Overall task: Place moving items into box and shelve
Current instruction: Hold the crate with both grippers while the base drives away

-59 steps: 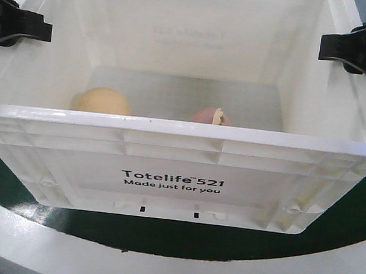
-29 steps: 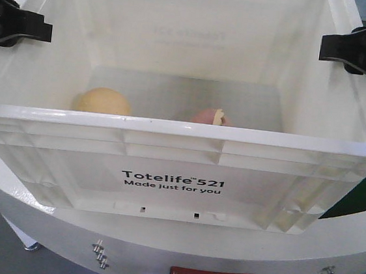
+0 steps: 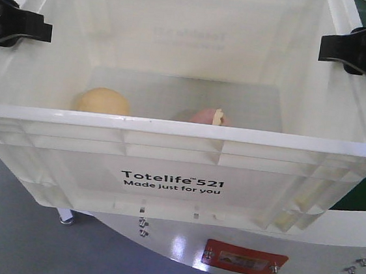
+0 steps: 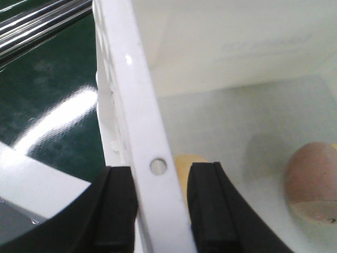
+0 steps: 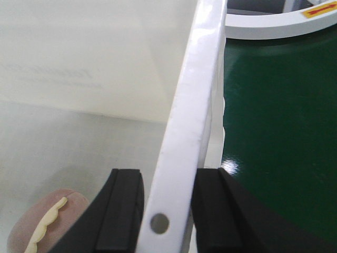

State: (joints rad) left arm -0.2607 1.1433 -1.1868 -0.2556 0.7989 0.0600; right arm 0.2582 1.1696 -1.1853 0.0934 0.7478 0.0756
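Since two grippers share it, the box (image 3: 184, 129) hangs between them. The left gripper (image 4: 160, 208) pinches its side wall at 9 o'clock, and the right gripper (image 5: 166, 211) pinches the other side wall at 3 o'clock. The box's long way runs from 9 to 3, from one gripper to the other. Inside, the tan-yellow lump (image 3: 102, 100) sits near 7 o'clock and the pinkish lump (image 3: 205, 116) near 6, by the front wall. For the shelf, I think both sides must move together.

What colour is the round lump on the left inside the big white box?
Tan-yellow lump, like a bun; it shows best in the front-facing view.
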